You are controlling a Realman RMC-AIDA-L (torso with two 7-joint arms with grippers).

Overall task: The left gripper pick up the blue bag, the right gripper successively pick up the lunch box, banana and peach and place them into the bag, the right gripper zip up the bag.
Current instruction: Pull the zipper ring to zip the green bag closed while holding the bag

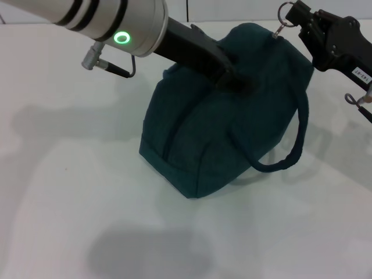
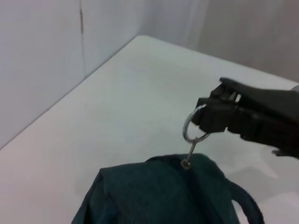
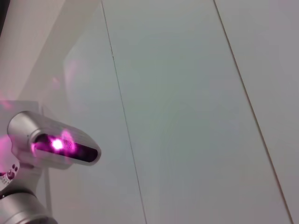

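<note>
The blue bag [image 1: 226,116], soft teal fabric, sags beneath the left tool [image 1: 235,80] reaching for its top; the right tool [image 1: 292,18] pinches the silver ring pull [image 1: 284,11].

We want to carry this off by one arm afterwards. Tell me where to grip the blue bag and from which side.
Grip the loose handle loop on the blue bag, coming from the robot's right. It arcs clear of the fabric, leaving a gap for the jaws. The left gripper reaches for the bag's top and the right gripper holds the zipper ring.
</note>
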